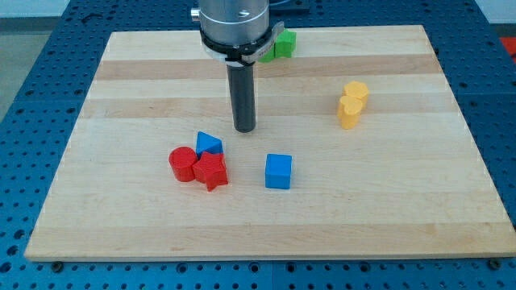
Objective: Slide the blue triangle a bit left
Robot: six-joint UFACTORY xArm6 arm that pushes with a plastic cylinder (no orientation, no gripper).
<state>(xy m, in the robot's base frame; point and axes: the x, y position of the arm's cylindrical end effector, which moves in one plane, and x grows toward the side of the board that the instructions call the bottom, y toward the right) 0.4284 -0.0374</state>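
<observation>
The arm comes down from the view's top edge as a wide grey housing (233, 22), and below it a straight dark rod (243, 93) hangs upright over the wooden board (121, 89). The rod's lower end, the tip (245, 129), stands on the board a little above and to the view's right of the blue triangle (208, 143), near it but with bare wood showing between the two. There are no fingers on this arm to open or close; it ends in the plain rod, which holds nothing. The blue triangle sits left of the board's middle, at the top of a tight cluster: a red cylinder (183, 163) lies just below and to its left, and a red star-shaped block (211, 171) lies directly below it, all three seeming to touch one another. A blue cube (278, 171) stands alone to the view's right of this cluster, clearly apart from it and below the tip. Toward the view's right, two yellow blocks (351, 104) stand pressed together, their shapes hard to make out. Green blocks (280, 44) lie near the board's top edge, partly hidden behind the housing, so their shape and number cannot be told.
</observation>
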